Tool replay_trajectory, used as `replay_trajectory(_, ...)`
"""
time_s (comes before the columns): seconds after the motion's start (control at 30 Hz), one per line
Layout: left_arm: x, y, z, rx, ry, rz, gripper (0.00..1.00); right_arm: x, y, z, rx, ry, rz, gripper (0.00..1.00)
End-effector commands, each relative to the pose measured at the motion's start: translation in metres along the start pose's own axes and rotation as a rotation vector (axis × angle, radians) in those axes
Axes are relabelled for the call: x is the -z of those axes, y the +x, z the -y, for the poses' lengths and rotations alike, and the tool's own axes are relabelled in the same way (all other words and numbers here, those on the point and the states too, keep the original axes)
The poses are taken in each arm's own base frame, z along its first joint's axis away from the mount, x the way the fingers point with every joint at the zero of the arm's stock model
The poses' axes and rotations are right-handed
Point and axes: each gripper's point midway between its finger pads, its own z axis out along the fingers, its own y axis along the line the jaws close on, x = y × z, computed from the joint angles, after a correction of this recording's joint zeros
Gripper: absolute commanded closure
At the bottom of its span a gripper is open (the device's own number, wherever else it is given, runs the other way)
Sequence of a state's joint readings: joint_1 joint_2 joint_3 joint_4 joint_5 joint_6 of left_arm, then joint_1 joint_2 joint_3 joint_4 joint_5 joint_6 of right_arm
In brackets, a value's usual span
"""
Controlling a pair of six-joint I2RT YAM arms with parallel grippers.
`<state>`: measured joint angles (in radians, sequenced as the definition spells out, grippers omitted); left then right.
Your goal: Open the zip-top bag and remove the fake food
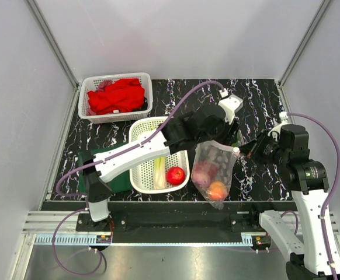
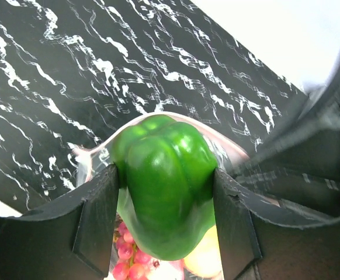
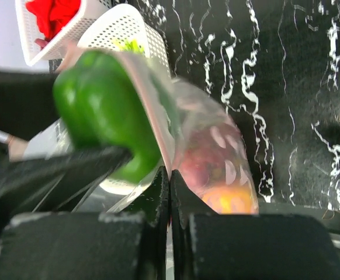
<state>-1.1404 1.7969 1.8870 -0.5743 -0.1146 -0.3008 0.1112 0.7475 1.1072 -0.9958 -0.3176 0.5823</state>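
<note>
The clear zip-top bag (image 1: 214, 172) hangs over the table's front middle, its mouth held up. My right gripper (image 3: 170, 175) is shut on the bag's (image 3: 217, 157) pink-edged rim. My left gripper (image 2: 165, 216) is at the mouth of the bag (image 2: 88, 160), its jaws closed on a green pepper (image 2: 164, 186), which sits just above the opening. In the right wrist view the pepper (image 3: 100, 111) is beside the rim. Purple grapes (image 2: 126, 256) and an orange peach (image 3: 231, 201) lie in the bag. A red apple (image 1: 176, 175) and a leek (image 1: 159, 172) lie in the near white basket (image 1: 152, 120).
A second white basket (image 1: 117, 77) holding a red cloth (image 1: 116, 96) stands at the back left. A dark green mat (image 1: 120, 182) lies under the near basket's left side. Grey walls close in the black marbled tabletop (image 1: 257, 105) on three sides.
</note>
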Motion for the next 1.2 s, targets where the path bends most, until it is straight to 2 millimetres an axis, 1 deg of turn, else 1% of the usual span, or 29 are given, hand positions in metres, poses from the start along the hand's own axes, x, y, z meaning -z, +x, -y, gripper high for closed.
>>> replay_trajectory(0.0, 0.0, -0.062, -0.009, 0.047, -0.048, 0.168, 1.0, 0.015, -0.022, -0.024, 0.082, -0.073, 0.077, 1.0)
replay_trajectory(0.03, -0.001, -0.065, -0.008, 0.054, -0.043, 0.172, 1.0, 0.02, -0.027, -0.028, 0.096, -0.08, 0.096, 1.0)
replay_trajectory(0.1, -0.009, -0.066, -0.011, 0.044, -0.047, 0.176, 1.0, 0.024, -0.031, -0.034, 0.103, -0.09, 0.101, 1.0)
replay_trajectory(0.13, -0.011, -0.065, -0.009, 0.022, -0.04, 0.175, 1.0, 0.03, -0.035, -0.042, 0.111, -0.111, 0.114, 1.0)
replay_trajectory(0.17, -0.016, -0.061, -0.011, 0.018, -0.043, 0.164, 1.0, 0.031, -0.038, -0.044, 0.109, -0.112, 0.117, 1.0)
replay_trajectory(0.2, -0.017, -0.062, -0.01, 0.016, -0.043, 0.166, 1.0, 0.032, -0.039, -0.045, 0.113, -0.114, 0.118, 1.0)
replay_trajectory(0.23, -0.018, -0.061, -0.011, 0.009, -0.044, 0.164, 1.0, 0.037, -0.044, -0.052, 0.128, -0.128, 0.134, 1.0)
replay_trajectory(0.33, -0.019, -0.06, -0.014, -0.004, -0.059, 0.166, 1.0, 0.037, -0.052, -0.053, 0.135, -0.115, 0.146, 1.0)
replay_trajectory(0.4, -0.015, -0.063, -0.013, -0.005, -0.052, 0.172, 1.0, 0.032, -0.051, -0.051, 0.122, -0.105, 0.13, 1.0)
replay_trajectory(0.43, -0.012, -0.068, -0.011, 0.009, -0.041, 0.182, 1.0, 0.024, -0.047, -0.044, 0.11, -0.084, 0.111, 1.0)
replay_trajectory(0.5, -0.005, -0.073, -0.006, 0.045, -0.012, 0.18, 1.0, 0.018, -0.044, -0.036, 0.109, -0.064, 0.104, 1.0)
replay_trajectory(0.53, 0.007, -0.088, -0.001, 0.106, 0.008, 0.21, 1.0, 0.013, -0.041, -0.028, 0.107, -0.037, 0.1, 1.0)
replay_trajectory(0.57, 0.012, -0.092, 0.0, 0.138, 0.041, 0.2, 1.0, 0.012, -0.042, -0.024, 0.111, -0.022, 0.109, 1.0)
replay_trajectory(0.6, 0.018, -0.1, 0.004, 0.205, 0.071, 0.209, 1.0, 0.009, -0.042, -0.019, 0.119, -0.005, 0.11, 1.0)
replay_trajectory(0.67, 0.033, -0.114, 0.012, 0.259, 0.161, 0.219, 1.0, 0.006, -0.044, -0.01, 0.123, 0.039, 0.122, 1.0)
replay_trajectory(0.73, 0.043, -0.118, 0.018, 0.312, 0.226, 0.21, 1.0, 0.005, -0.049, -0.004, 0.13, 0.075, 0.138, 1.0)
replay_trajectory(0.8, 0.054, -0.116, 0.025, 0.316, 0.305, 0.184, 1.0, 0.003, -0.053, 0.002, 0.139, 0.112, 0.141, 1.0)
replay_trajectory(0.83, 0.056, -0.111, 0.025, 0.309, 0.322, 0.17, 1.0, 0.003, -0.057, 0.005, 0.144, 0.136, 0.152, 1.0)
replay_trajectory(0.87, 0.067, -0.104, 0.026, 0.299, 0.339, 0.158, 1.0, 0.003, -0.059, 0.006, 0.149, 0.148, 0.157, 1.0)
replay_trajectory(0.9, 0.068, -0.097, 0.022, 0.278, 0.332, 0.15, 1.0, 0.003, -0.064, 0.01, 0.148, 0.177, 0.171, 1.0)
replay_trajectory(0.93, 0.077, -0.096, 0.02, 0.263, 0.335, 0.163, 1.0, 0.002, -0.065, 0.012, 0.147, 0.192, 0.172, 1.0)
replay_trajectory(0.97, 0.086, -0.083, 0.011, 0.254, 0.317, 0.152, 1.0, 0.002, -0.066, 0.014, 0.145, 0.203, 0.174, 1.0)
replay_trajectory(1.03, 0.099, -0.075, -0.002, 0.207, 0.28, 0.168, 1.0, 0.001, -0.067, 0.015, 0.138, 0.215, 0.173, 1.0)
replay_trajectory(1.07, 0.123, -0.077, -0.01, 0.192, 0.256, 0.208, 1.0, 0.001, -0.067, 0.015, 0.134, 0.217, 0.166, 1.0)
replay_trajectory(1.1, 0.118, -0.053, -0.025, 0.18, 0.209, 0.17, 1.0, 0.0, -0.067, 0.014, 0.131, 0.215, 0.161, 1.0)
replay_trajectory(1.13, 0.12, -0.043, -0.04, 0.183, 0.15, 0.168, 1.0, 0.0, -0.067, 0.014, 0.127, 0.216, 0.157, 1.0)
replay_trajectory(1.17, 0.14, -0.044, -0.055, 0.184, 0.104, 0.209, 1.0, 0.0, -0.066, 0.013, 0.124, 0.216, 0.148, 1.0)
